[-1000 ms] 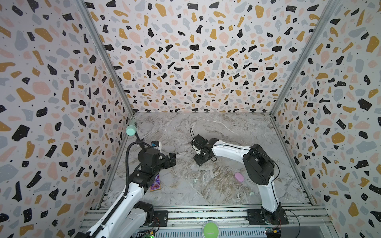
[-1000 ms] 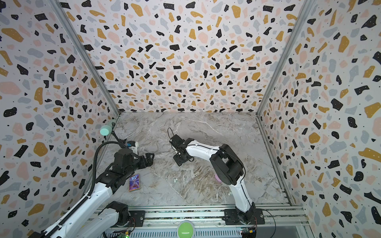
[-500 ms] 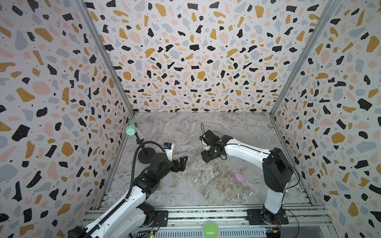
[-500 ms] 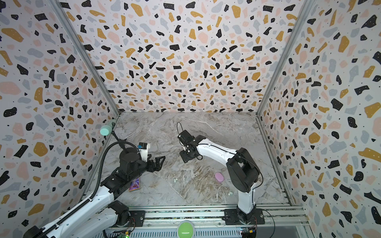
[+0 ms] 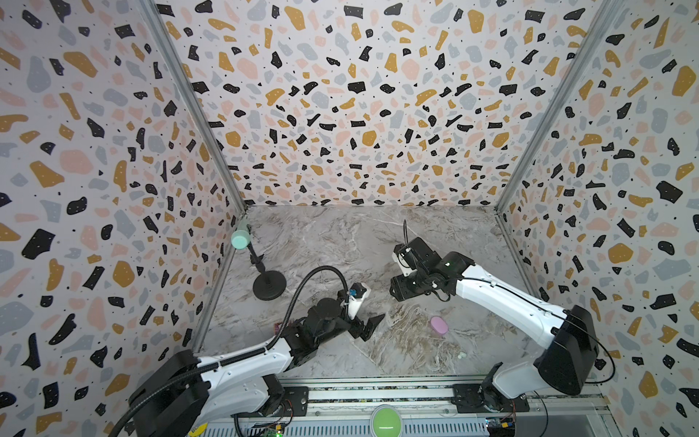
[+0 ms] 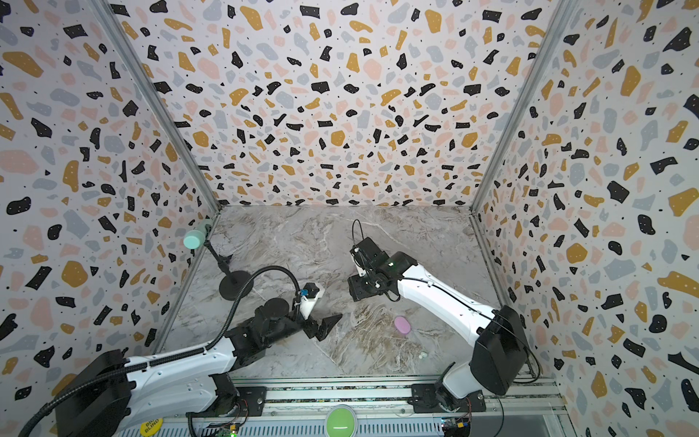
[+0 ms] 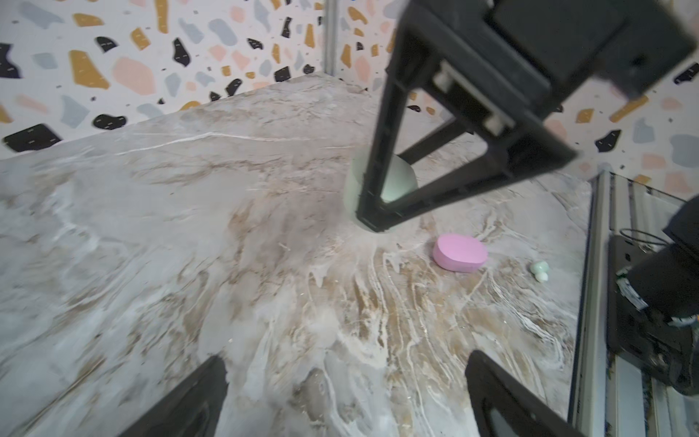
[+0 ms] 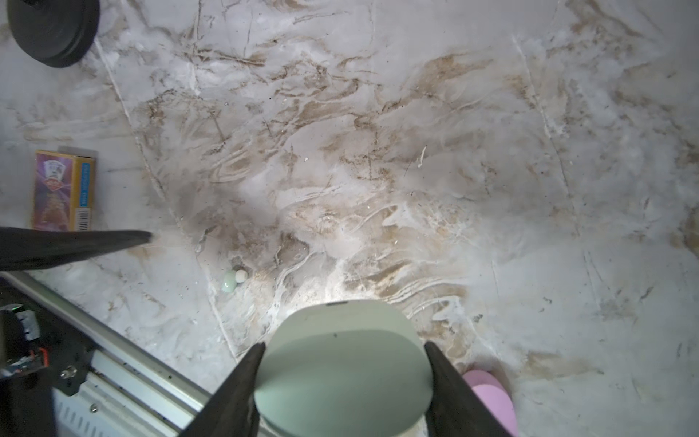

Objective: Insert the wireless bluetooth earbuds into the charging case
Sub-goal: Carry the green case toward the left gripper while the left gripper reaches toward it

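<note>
My right gripper [image 8: 343, 345] is shut on a pale mint oval charging case [image 8: 340, 374] and holds it by its two sides. In the left wrist view the same case [image 7: 399, 181] shows behind that gripper's black fingers. In both top views the right gripper [image 5: 401, 293] [image 6: 357, 291] hides the case. Tiny mint-white earbuds [image 8: 233, 280] [image 5: 461, 355] [image 6: 423, 355] [image 7: 540, 271] lie together near the front rail. A pink case [image 5: 438, 325] [image 6: 402, 325] [image 7: 459, 252] [image 8: 491, 397] rests shut on the marble. My left gripper [image 5: 368, 327] [image 6: 327, 327] [image 7: 348, 397] stands open and empty, left of the pink case.
A black stand [image 5: 268, 285] [image 6: 236, 287] with a mint head is at the back left. A card box [image 8: 64, 189] lies by the left wall, mostly under the left arm in the top views. The metal rail [image 5: 378, 389] with a green button [image 5: 386, 420] lines the front.
Both arms have swung to the right. The left gripper has come out over the middle and stays open. The right gripper has carried the mint case rightwards.
</note>
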### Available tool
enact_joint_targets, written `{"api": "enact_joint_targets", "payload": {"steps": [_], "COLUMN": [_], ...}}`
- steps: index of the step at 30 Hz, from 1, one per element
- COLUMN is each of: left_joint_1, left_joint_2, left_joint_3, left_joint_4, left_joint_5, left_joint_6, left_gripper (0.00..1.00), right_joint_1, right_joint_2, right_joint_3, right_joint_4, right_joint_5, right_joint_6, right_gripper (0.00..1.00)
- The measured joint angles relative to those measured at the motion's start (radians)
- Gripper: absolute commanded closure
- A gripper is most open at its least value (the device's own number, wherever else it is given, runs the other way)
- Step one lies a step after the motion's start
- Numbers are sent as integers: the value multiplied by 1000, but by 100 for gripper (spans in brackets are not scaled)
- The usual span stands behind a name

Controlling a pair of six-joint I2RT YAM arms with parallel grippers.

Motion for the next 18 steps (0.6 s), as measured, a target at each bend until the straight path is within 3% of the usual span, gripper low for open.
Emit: {"api": "enact_joint_targets", "payload": {"steps": [8, 18], "left_joint_1": [-54, -70], "left_joint_2": [187, 298], "left_joint_3": [29, 62], "left_joint_4": [220, 393], "left_joint_5": [40, 71], "left_joint_6": [92, 132], "left_gripper": [2, 21], "right_joint_1": [3, 19], "right_joint_2": [-103, -121], "right_joint_3": [-51, -74], "right_joint_4": [-13, 2], "right_joint_5": [-40, -77], "right_joint_6": [79, 137], "right_gripper": [44, 44]}}
